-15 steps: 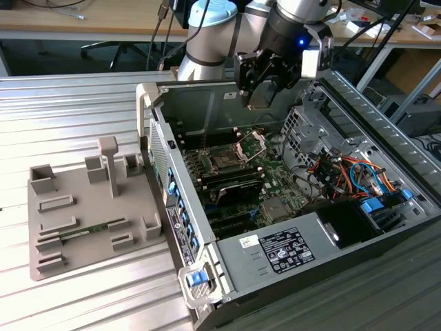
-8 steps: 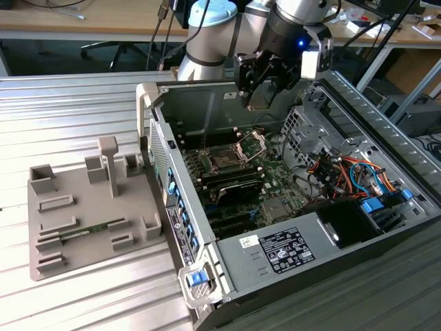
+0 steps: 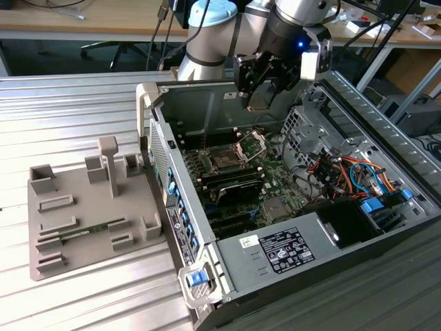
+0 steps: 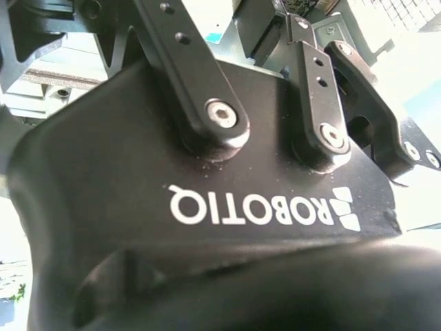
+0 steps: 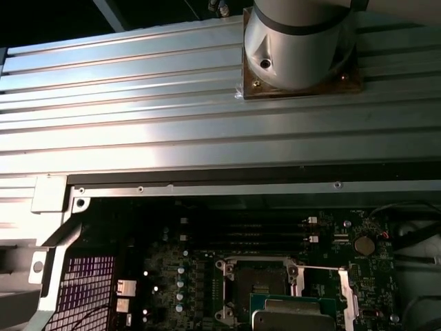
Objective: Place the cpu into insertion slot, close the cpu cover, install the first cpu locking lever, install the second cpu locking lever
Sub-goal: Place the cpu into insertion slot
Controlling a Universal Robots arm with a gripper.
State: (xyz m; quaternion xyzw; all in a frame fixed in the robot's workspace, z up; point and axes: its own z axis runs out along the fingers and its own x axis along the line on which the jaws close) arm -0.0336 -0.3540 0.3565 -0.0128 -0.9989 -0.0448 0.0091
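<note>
Pinched flat in the gripper point(image 3: 257, 101): the cpu point(image 3: 256, 105), jaws clenched on its edges as far as the exterior view tells. Hanging high inside the open computer case point(image 3: 200, 103), well apart from the insertion slot point(image 3: 224, 161). Slot at about seven o'clock from the chip on the exterior view's face, dark centre bare. Just beside the slot, at its two o'clock, the cpu cover point(image 3: 252, 143), tipped up on its hinge and clear of the recess. At the slot's six o'clock, the long black memory slots point(image 3: 231, 185). Farther off at five o'clock, the white-labelled power supply point(image 3: 282, 252). Outside the case at nine o'clock, a grey fixture tray point(image 3: 83, 207) on the ribbed metal table point(image 3: 69, 103).

In the first wrist view, silvery top and green edge of the cpu point(image 5: 286, 314) overlapping one side of the insertion slot point(image 5: 259, 279).

Judged as the carry-and-align part of placing the chip. To do it well:
- Keep the chip level.
- Square its edges to the silver rim.
- Centre over the dark recess before lowering.
- Descend straight, with no sideways drag across the contacts.
- Steer clear of the raised cover.
- Release only once seated flat.
</note>
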